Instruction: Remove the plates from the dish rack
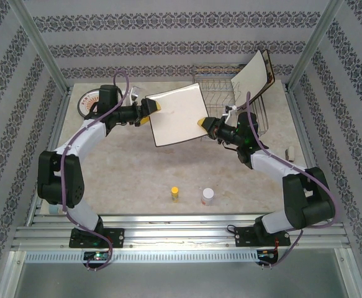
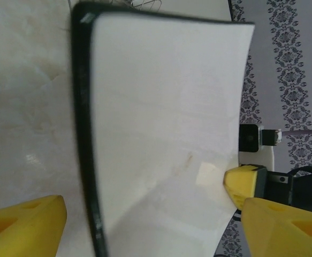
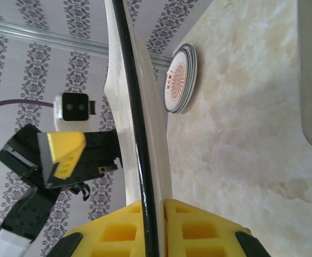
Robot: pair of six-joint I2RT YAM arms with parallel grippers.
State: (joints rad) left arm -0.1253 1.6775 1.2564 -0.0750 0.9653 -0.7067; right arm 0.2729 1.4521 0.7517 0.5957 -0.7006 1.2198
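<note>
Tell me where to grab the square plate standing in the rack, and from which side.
Pinch its upper rim, coming from above: the square plate stands on edge, tilted, its lower edge down in the dish rack, so probably only the top rim is free.

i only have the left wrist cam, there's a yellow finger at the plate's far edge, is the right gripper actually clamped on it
Observer: Yes. In the right wrist view the right gripper has a finger on each side of the held square plate, shut on its dark rim.
Operator: any plates out of the rack already
Observer: A stack of round plates lies in the far left corner of the table.
Operator: what's in the rack now
Observer: The dish rack holds other square plates, leaning upright at its right end.
</note>
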